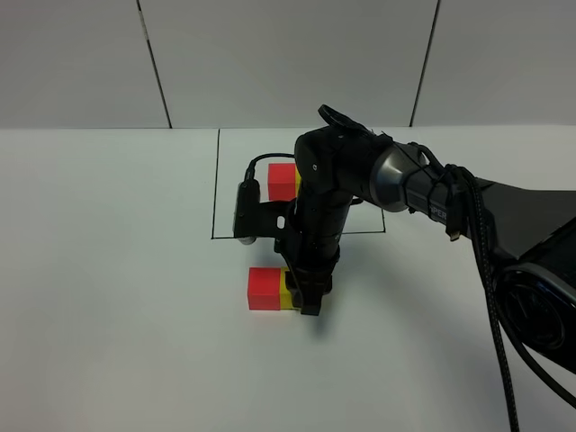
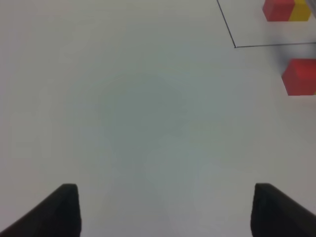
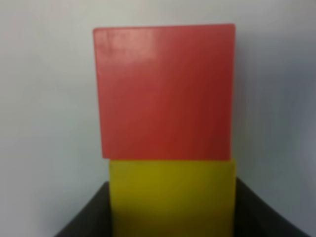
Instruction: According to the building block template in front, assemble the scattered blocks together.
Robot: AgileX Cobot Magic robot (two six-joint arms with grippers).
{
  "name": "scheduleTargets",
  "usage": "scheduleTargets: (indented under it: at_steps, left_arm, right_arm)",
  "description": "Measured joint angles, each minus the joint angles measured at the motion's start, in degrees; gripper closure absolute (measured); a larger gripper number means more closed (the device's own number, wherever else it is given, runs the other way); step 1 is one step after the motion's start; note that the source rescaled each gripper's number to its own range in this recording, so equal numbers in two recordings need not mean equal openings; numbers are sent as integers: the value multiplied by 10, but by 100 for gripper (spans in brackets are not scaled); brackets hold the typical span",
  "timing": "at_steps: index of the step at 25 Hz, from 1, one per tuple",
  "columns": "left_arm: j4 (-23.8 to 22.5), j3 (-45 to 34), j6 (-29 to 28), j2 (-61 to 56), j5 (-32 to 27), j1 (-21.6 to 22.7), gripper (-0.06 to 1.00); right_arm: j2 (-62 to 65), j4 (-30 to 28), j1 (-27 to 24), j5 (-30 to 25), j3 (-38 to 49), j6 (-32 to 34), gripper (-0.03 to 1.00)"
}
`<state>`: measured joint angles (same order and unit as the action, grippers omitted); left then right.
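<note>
The template (image 1: 283, 181), a red cube with a yellow cube mostly hidden behind my right arm, lies inside the thin black outline (image 1: 216, 193); it also shows in the left wrist view (image 2: 287, 10). The loose red cube (image 1: 264, 288) sits on the table in front of the outline, touching the loose yellow cube (image 1: 286, 291) on its right. My right gripper (image 1: 306, 292) reaches down over the yellow cube. In the right wrist view its fingers (image 3: 86, 219) press both sides of the yellow cube (image 3: 173, 192), which butts against the red cube (image 3: 165, 91). My left gripper (image 2: 168, 210) is open and empty over bare table.
The white table (image 1: 108, 270) stretches left and front of the cubes. The right arm with its black cable (image 1: 486, 261) crosses from the right edge. The left wrist view also shows the red cube (image 2: 300, 76) and the outline corner (image 2: 235, 46) far from the left fingers.
</note>
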<state>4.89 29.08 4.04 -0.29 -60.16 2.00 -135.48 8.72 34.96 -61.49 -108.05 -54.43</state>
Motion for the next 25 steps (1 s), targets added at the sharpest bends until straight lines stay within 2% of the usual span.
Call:
scheduleTargets:
  at_steps: [11, 12, 13, 17, 18, 22, 25]
  left_arm:
    - [-1, 0, 0, 0, 0, 0, 32]
    - [-1, 0, 0, 0, 0, 0, 32]
    - [-1, 0, 0, 0, 0, 0, 32]
    - [-2, 0, 0, 0, 0, 0, 32]
    - [-2, 0, 0, 0, 0, 0, 32]
    - [-2, 0, 0, 0, 0, 0, 32]
    - [-2, 0, 0, 0, 0, 0, 32]
  right_arm:
    - [0, 1, 0, -1, -1, -2, 70]
    - [0, 0, 0, -3, -1, -2, 67]
    - [0, -4, 0, -7, 0, 2, 59]
    - [20, -19, 0, -17, 1, 49, 12]
    - [34, -19, -2, -23, 1, 71, 6]
    - [93, -11, -34, -50, 1, 225, -2]
    - [132, -13, -94, -45, 21, 334, -3]
